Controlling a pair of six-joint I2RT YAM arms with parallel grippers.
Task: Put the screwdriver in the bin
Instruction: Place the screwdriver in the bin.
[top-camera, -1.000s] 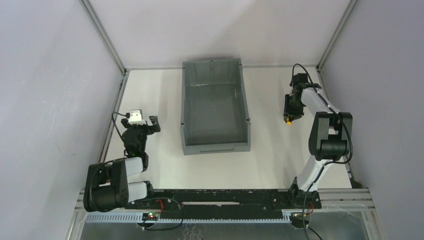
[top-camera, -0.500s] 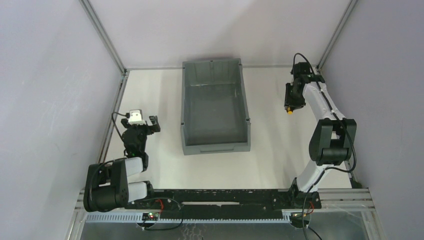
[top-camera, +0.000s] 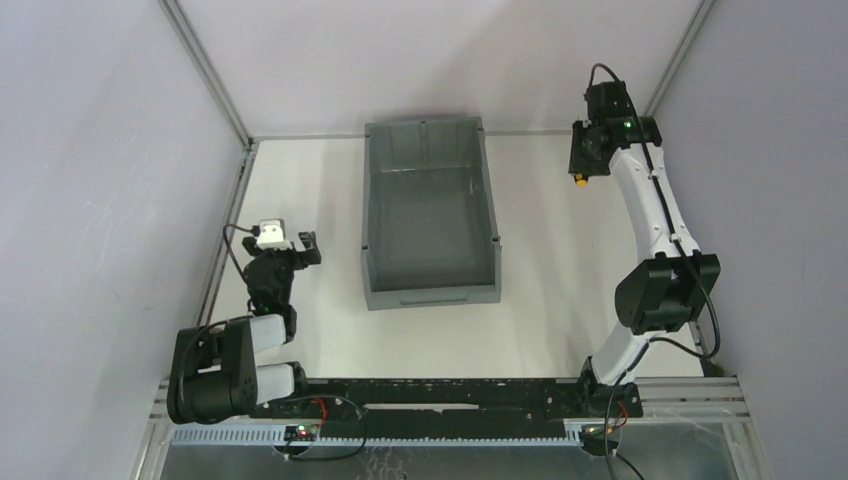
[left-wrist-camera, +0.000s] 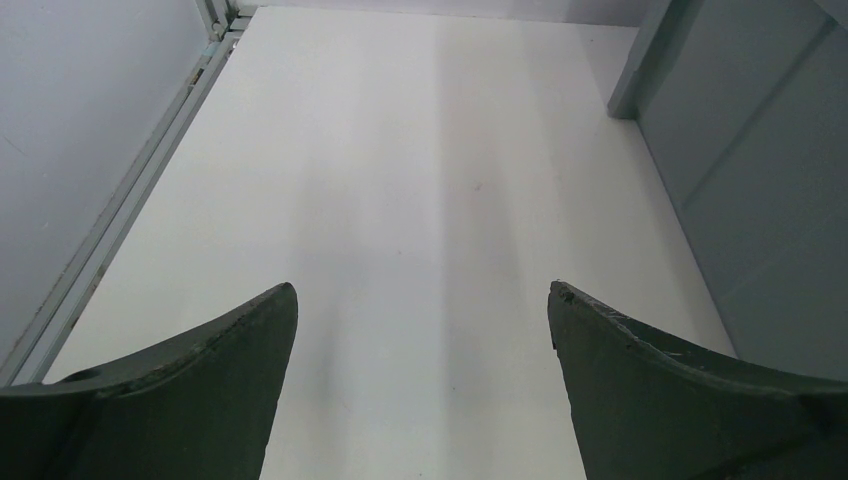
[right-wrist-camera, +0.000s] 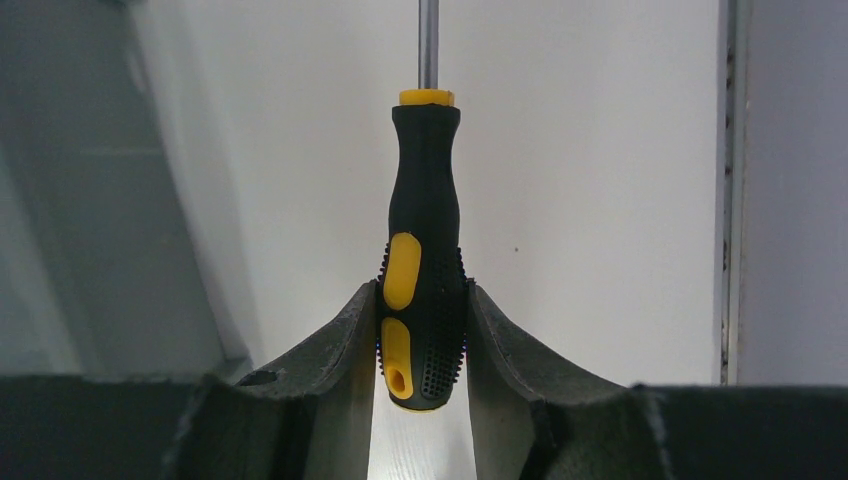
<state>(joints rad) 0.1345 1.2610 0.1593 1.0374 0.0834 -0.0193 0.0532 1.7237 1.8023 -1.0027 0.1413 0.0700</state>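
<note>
On my overhead feed the table (top-camera: 560, 290) is a plain matte white surface, bordered by a metal rail (top-camera: 239, 180) on its left, with matching rails along the far and right edges. The bin (top-camera: 430, 295) stands upright on it near the middle. It is grey and rectangular, its long sides run away from me, and its lower lipped front faces the near edge.

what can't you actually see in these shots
Tip of the screwdriver: right wrist view, shaft cut off by top edge.
Most of the screwdriver: top view, hidden by the right end effector; only a yellow speck shows.
Inside of the bin: left wrist view shows only an outer wall, cut by the right edge.
</note>
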